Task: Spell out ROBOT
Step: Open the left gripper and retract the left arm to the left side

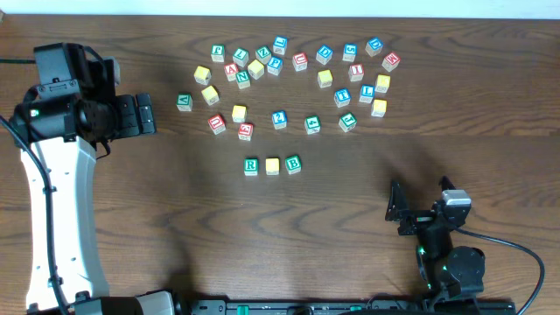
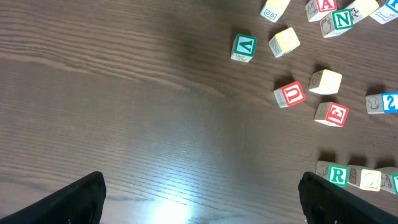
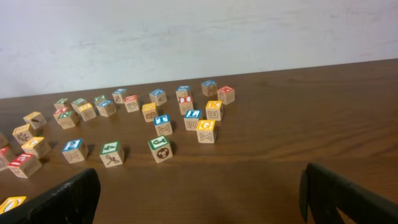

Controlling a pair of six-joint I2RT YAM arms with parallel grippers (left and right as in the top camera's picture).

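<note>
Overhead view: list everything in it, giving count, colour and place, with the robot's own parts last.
Table: one, dark brown wood, under everything.
Row of blocks: three, green R, yellow-topped block, green B, mid-table, on the near side of the pile.
Loose blocks: about 28, red, green, blue and yellow faces, scattered across the far half.
Left gripper: one, black, open and empty, at the left side beside the pile.
Right gripper: one, black, open and empty, near edge on the right.

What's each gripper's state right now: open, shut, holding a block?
Left gripper: open, holding nothing.
Right gripper: open, holding nothing.
</note>
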